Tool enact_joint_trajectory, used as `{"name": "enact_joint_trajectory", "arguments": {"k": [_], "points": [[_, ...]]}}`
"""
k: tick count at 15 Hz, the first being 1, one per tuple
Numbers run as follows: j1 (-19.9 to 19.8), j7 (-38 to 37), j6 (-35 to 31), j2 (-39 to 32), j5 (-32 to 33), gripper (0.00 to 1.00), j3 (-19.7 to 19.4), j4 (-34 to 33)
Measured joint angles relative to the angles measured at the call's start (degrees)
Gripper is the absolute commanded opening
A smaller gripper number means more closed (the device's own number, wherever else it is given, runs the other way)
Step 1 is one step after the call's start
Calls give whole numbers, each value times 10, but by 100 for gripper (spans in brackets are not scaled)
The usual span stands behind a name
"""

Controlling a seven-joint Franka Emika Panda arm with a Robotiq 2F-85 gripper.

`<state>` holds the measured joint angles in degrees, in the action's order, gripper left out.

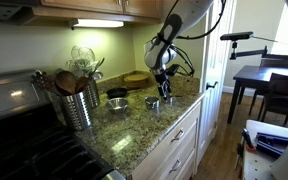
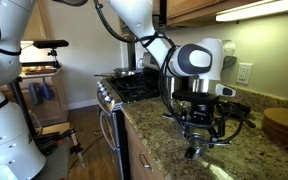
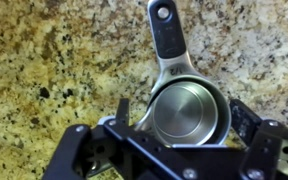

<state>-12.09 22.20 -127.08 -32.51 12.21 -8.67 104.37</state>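
A steel measuring cup point(image 3: 189, 110) stands upright on the speckled granite counter point(image 3: 44, 60), its black-gripped handle point(image 3: 167, 35) pointing away from me in the wrist view. My gripper point(image 3: 187, 118) hangs straight over it, open, with one finger point(image 3: 123, 110) beside the cup's right wall and the other finger point(image 3: 248, 115) a little off its left wall. Nothing is held. Both exterior views show the gripper point(image 1: 165, 92) point(image 2: 199, 140) low over the counter, pointing down.
A perforated metal utensil holder point(image 1: 79, 105), a steel bowl and a dark bowl point(image 1: 117, 100) stand further along the counter. A round wooden board point(image 2: 284, 125) lies by the wall. The stove point(image 2: 134, 88) adjoins the counter. A dark table and chairs point(image 1: 269, 85) stand beyond.
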Motion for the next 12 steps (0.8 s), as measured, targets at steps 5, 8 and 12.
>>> {"name": "enact_joint_trajectory", "arguments": {"k": [5, 8, 12], "points": [[-5, -1, 0, 1, -3, 100, -2, -10], [-7, -4, 0, 1, -8, 100, 0, -10], [-7, -9, 0, -1, -23, 100, 5, -10]]}}
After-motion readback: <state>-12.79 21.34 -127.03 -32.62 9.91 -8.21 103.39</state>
